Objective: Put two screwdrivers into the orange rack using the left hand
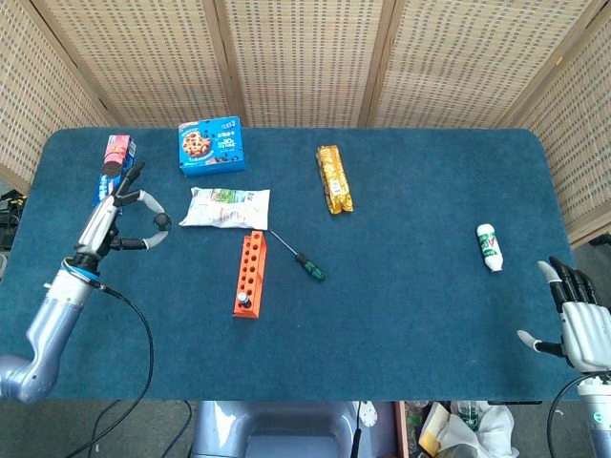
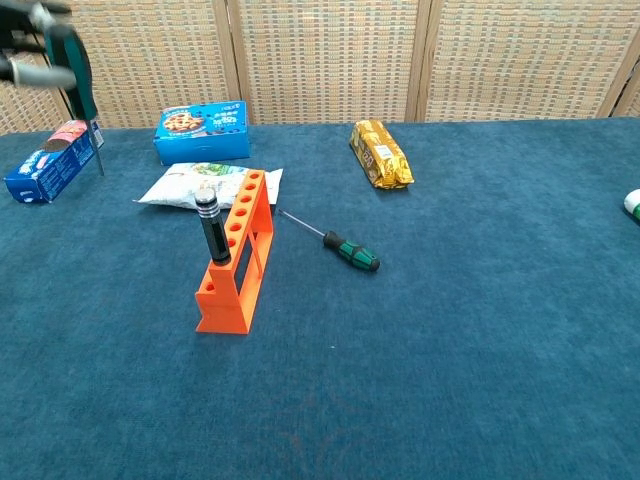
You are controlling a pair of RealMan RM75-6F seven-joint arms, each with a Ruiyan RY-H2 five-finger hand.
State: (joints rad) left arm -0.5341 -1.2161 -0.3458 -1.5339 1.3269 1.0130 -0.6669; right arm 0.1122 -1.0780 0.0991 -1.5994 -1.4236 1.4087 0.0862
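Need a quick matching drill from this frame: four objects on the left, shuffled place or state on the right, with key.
1. black-handled screwdriver
2. green-handled screwdriver
3. gold snack packet
4. green-handled screwdriver in the left hand

A. lifted off the table, tip down
B. standing in the orange rack
C. lying flat right of the rack
D. far side of the table, behind the rack

Pairs: 1-B, 2-C, 3-D, 4-A
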